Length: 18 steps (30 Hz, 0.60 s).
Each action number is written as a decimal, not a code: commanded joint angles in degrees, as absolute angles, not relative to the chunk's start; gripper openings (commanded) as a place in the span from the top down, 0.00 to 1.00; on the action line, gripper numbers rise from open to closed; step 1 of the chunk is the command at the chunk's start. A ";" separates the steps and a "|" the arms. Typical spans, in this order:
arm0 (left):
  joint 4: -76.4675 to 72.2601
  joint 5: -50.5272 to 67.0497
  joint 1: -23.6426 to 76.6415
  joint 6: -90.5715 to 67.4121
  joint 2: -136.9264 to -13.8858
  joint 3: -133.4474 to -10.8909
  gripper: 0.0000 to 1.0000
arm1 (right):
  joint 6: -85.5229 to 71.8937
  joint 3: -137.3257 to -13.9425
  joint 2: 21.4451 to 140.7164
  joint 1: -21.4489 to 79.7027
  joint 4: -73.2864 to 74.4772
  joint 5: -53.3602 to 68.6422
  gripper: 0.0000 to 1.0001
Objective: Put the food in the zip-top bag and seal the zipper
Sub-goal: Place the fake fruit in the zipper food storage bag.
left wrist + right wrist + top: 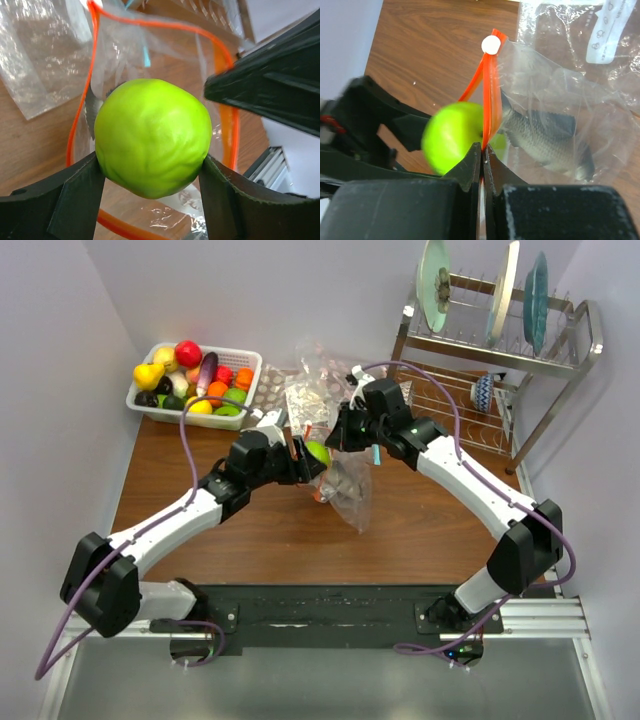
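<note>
A glossy green toy fruit [152, 135] is clamped between the fingers of my left gripper [152, 165]. It hangs right at the open mouth of the clear zip-top bag [350, 490]. The orange-red zipper [80, 115] loops around the fruit. My right gripper [483, 150] is shut on the zipper [491, 100] and holds one side of the mouth up. A white slider [490, 45] sits at the strip's end. A grey toy fish [545, 137] lies inside the bag. From above, the green fruit [318, 451] sits between the two grippers. More food [190, 380] fills a white basket [250, 360].
Other crumpled clear bags [310, 380] lie behind the grippers. A metal dish rack [570, 355] with three plates and a cup [483, 392] stands at the back right. Walls close in on the left and right of the wooden table [420, 530].
</note>
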State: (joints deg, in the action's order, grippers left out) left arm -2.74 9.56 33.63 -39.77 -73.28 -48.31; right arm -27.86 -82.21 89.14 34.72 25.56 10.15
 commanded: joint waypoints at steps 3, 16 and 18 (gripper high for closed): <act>2.72 8.00 36.47 -34.98 -75.32 -54.22 0.15 | -27.69 -85.17 84.91 34.81 23.99 11.08 1.00; 18.53 0.19 36.47 -26.46 -74.97 -68.00 0.00 | -27.86 -82.71 83.23 33.75 23.55 10.90 1.00; 22.65 -5.87 35.51 -24.62 -75.41 -70.39 0.00 | -27.95 -82.09 83.15 33.66 23.29 11.07 1.00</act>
State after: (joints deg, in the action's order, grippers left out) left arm 14.90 3.11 36.40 -30.68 -75.66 -63.75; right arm -27.83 -82.32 85.71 34.04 25.65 10.09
